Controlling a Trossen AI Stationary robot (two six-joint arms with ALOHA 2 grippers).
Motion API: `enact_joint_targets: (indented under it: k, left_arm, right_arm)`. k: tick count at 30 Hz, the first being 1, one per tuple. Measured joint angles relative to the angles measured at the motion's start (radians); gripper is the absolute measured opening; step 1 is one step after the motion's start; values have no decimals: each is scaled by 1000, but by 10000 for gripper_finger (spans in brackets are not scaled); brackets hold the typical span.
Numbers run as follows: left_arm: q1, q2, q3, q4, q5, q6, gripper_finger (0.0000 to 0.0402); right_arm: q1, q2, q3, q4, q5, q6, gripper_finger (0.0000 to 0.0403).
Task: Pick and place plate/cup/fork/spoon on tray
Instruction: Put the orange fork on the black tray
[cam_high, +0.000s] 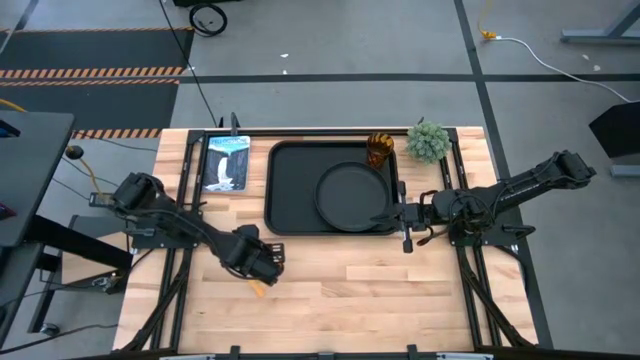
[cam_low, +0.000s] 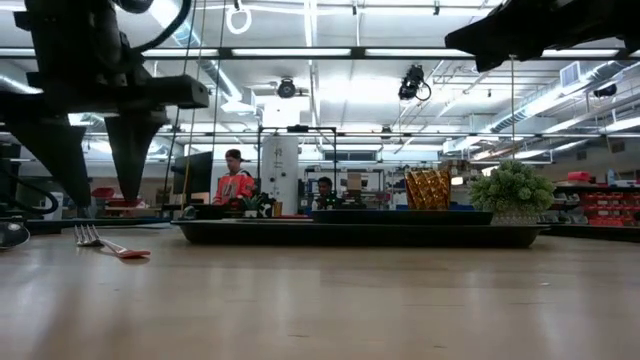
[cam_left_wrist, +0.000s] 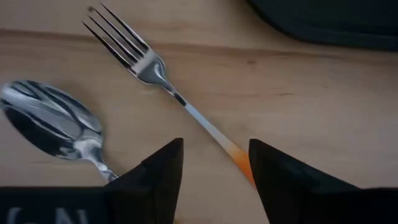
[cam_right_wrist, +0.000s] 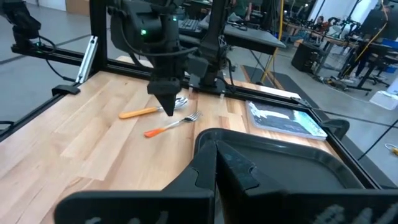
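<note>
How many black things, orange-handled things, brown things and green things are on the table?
Black: 2, the tray and the plate
Orange-handled: 2, the fork and the spoon
Brown: 1, the cup
Green: 1, the plant
Total: 6

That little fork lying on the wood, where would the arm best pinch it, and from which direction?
Probably on the slim handle, where silver turns orange, coming straight down from above. The fork lies flat on the table, beside the spoon, so only its narrow sides offer a grip. The left gripper hangs open above it, one finger on each side of the handle.
</note>
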Motion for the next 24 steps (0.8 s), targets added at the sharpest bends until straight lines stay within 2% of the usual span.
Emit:
enact_joint_targets:
  k: [10,24]
  left_arm:
    - [38,46,-1,42,54,81,168]
    - [50,52,-93,148,88,86,167]
  right_arm:
    - [0,7,0,9,-25,0,9]
    - [0,10,0,16,-26,-1,9]
